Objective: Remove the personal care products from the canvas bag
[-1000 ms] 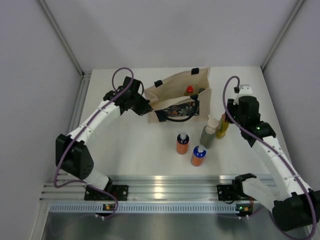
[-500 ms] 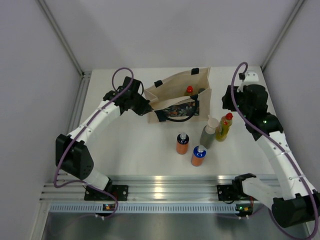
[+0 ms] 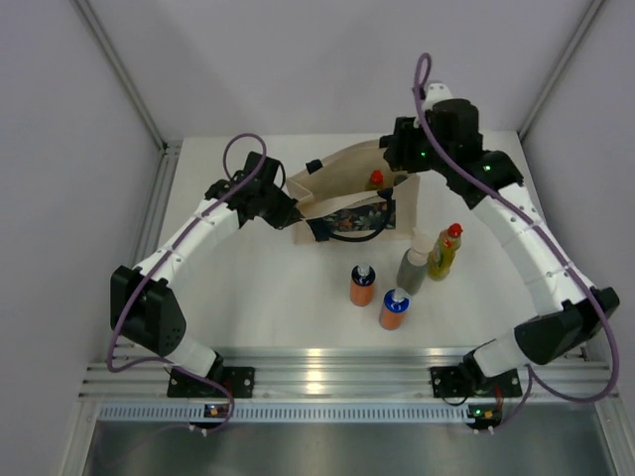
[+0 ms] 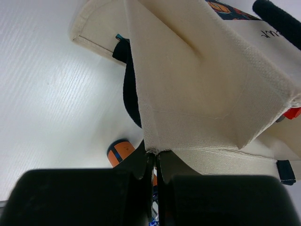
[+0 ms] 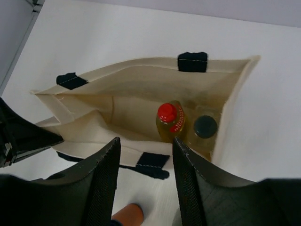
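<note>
Right gripper (image 3: pixel 401 157) had swung away from the bottles on the table (image 3: pixel 258 288) and up over the bag (image 3: pixel 337 175) within the last second. A second back it stood at the yellow bottle (image 3: pixel 444 253). That bottle now stood free and upright, well behind the fingers and just beside the grey-green bottle (image 3: pixel 413 266). Two orange bottles (image 3: pixel 362 285) stood near them, also out. Four out, by my count.

Wrist view: right gripper (image 5: pixel 146 140) was part open, with nothing between its fingers (image 5: pixel 106 183). Bag (image 5: pixel 141 80) mouth gaped below. Red-capped bottle (image 5: pixel 168 117) stood just beyond the fingertips, roughly in line with the gap and nearer the right-hand finger. Dark-capped bottle (image 5: pixel 205 126) stood just beside it, perhaps touching, out past that same finger's tip and against the bag's end wall. Both were upright inside.

Left gripper (image 4: pixel 154 157) had not moved through any of this. It was clamped tight on the corner edge of the bag (image 4: pixel 197 84), canvas pinched between the fingers, keeping the mouth open.

Judgement: one delivery finished, arm back for the next, two bottles left. The red-capped one looked the likelier pick, being nearest the gap, though a drop would need a small shift toward it. Risk: the two stood so close that a finger might come down on the dark cap.
</note>
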